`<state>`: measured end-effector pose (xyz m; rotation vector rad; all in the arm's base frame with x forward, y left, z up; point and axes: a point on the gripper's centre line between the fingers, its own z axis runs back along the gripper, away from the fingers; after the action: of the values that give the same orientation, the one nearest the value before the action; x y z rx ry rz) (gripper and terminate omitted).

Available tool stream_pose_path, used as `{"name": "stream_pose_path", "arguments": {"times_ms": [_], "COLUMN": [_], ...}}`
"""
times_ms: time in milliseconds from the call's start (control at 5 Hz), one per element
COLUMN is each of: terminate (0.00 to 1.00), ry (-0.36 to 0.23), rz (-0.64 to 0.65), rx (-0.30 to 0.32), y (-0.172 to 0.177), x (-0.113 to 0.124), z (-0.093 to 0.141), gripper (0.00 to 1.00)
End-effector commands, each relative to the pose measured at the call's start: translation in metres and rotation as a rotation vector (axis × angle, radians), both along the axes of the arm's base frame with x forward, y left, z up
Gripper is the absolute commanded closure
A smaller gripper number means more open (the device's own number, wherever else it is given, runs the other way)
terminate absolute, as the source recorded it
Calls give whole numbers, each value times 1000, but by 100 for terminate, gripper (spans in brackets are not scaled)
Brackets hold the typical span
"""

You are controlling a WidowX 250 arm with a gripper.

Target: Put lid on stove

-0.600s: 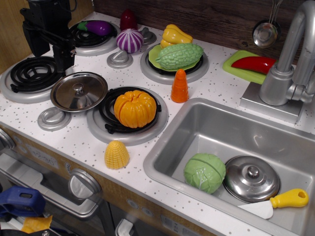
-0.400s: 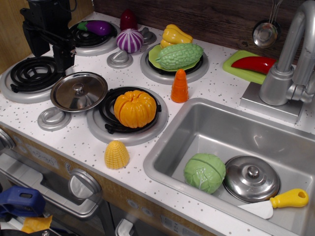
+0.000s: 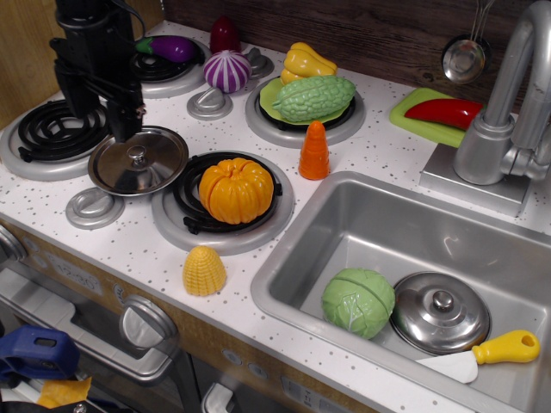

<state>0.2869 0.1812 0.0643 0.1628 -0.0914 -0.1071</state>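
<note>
The flat shiny steel lid with a small knob lies on the white speckled stove, between the front-left coil burner and the front burner that holds an orange pumpkin. It overlaps the rims of both. My black gripper hangs just above the lid's far-left edge, over the left burner. Its fingers stand apart and hold nothing.
Around the lid are a yellow corn, an orange carrot, a purple onion, an eggplant and a green gourd on a plate. The grey sink holds a cabbage, a domed lid and a knife.
My gripper has moved right and down, from above the left burner's far side to just behind the flat lid. The lid has not moved.
</note>
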Motion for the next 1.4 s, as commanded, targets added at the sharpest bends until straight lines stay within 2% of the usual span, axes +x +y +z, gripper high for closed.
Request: {"name": "stream_pose_path", "arguments": {"times_ms": [0, 600, 1200], "terminate": [0, 0, 0], "ry": [-60, -110, -130], "rz": [-24, -32, -22], "rx": [-1, -36, -72], "y": [-1, -6, -8], "x": [13, 24, 19], "z": [1, -17, -30], "gripper": [0, 0, 0]}}
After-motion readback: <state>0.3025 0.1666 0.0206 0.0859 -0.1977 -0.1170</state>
